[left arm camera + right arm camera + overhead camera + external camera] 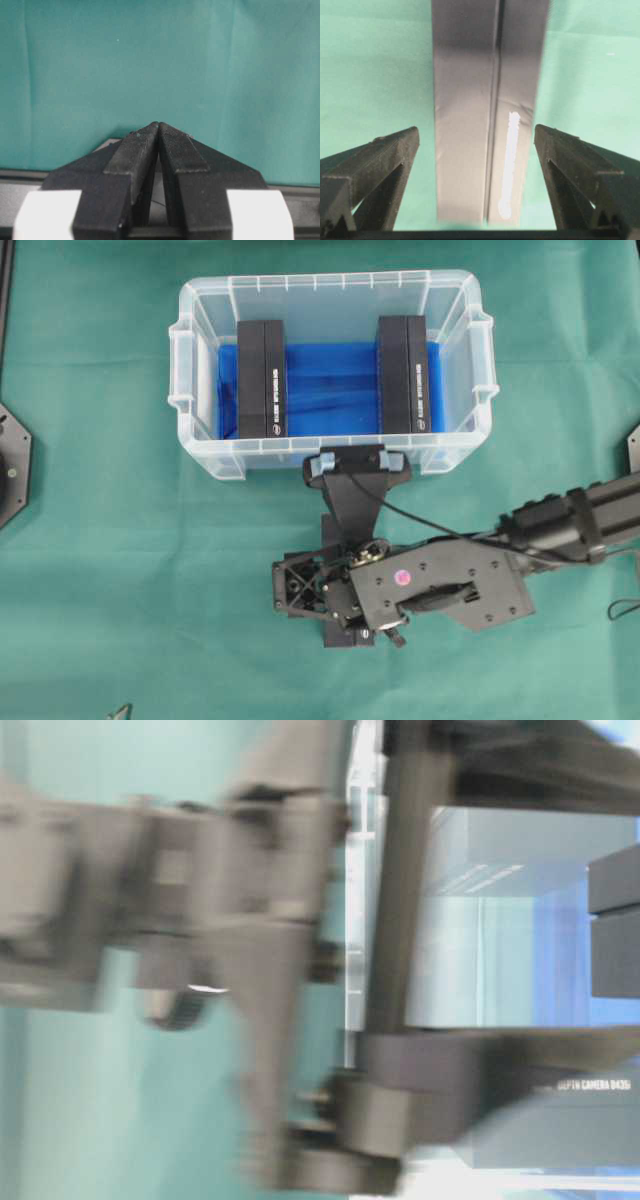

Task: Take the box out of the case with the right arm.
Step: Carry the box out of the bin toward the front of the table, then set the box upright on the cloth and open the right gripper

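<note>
The clear case (200, 315) with its blue lining stands on the green cloth. In it stand two black boxes, one at the left (262, 380) and one at the right (408, 375). A third black box (470, 100) lies on the cloth in front of the case, mostly hidden under the right arm (440, 585) in the overhead view, with only its near end (343, 638) and part of its far end showing. My right gripper (476, 135) is open, its fingers apart from the box's two long sides. The left gripper (158, 124) is shut on nothing over bare cloth.
Green cloth (120, 570) covers the table around the case. A black arm base (12, 465) sits at the left edge. The table-level view is blurred, filled by the right arm close up with the case wall (500, 920) behind.
</note>
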Controlling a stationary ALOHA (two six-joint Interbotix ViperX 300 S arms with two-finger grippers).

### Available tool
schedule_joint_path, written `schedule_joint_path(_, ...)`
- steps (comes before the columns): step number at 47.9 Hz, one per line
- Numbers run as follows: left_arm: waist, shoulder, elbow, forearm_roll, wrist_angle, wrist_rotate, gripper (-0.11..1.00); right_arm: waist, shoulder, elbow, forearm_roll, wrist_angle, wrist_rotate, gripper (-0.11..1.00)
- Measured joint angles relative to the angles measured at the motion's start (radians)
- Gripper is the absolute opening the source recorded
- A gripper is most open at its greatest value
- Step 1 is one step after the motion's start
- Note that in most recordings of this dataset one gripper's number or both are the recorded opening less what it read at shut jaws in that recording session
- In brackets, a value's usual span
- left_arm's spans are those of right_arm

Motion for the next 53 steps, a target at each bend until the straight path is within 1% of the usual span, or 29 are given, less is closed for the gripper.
schedule_joint_path(7,0.000,-0.002,0.000,0.000,0.000,0.002,0.02,-0.002,-0.025,-0.078,-0.017,0.135,-0.009,0.90)
schedule_joint_path(13,0.000,0.000,0.000,0.000,0.000,0.002,0.02,-0.002,-0.029,-0.130,-0.032,0.209,-0.028,0.90)
schedule_joint_path(32,0.000,0.000,0.000,0.000,0.000,0.000,0.02,-0.014,-0.029,-0.143,-0.034,0.215,-0.060,0.90)
schedule_joint_path(36,0.000,0.000,0.000,0.000,0.000,0.000,0.02,-0.011,-0.035,-0.127,-0.026,0.218,-0.064,0.90)
schedule_joint_path(40,0.000,0.000,0.000,0.000,-0.002,-0.002,0.02,-0.003,-0.064,-0.089,-0.021,0.218,-0.058,0.90)
schedule_joint_path(53,0.000,0.000,0.000,0.000,0.000,-0.002,0.02,0.031,-0.224,0.095,-0.020,0.216,-0.021,0.90)
